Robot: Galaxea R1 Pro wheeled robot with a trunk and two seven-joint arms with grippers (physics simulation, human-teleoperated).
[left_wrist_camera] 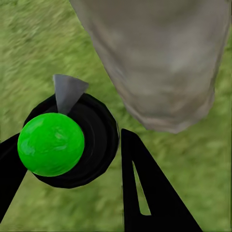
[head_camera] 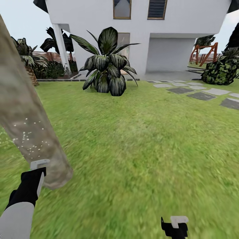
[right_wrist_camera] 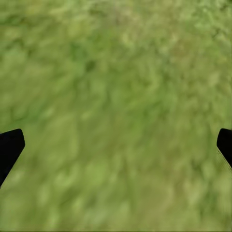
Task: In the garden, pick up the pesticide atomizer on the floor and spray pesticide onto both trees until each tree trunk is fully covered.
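The left gripper [left_wrist_camera: 72,164] is clamped on the pesticide atomizer [left_wrist_camera: 67,140], nozzle aimed at the nearby tree trunk [head_camera: 26,126] so spray hits bark, while the right gripper [right_wrist_camera: 116,145] hangs wide open and empty over the lawn [head_camera: 142,142].

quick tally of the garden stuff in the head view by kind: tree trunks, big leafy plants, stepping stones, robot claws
tree trunk: 1
big broad-leaf plant: 1
stepping stones: about 10, the far ones blur together
claws: 2, the left claw beside the trunk, the right claw over grass
total: about 14
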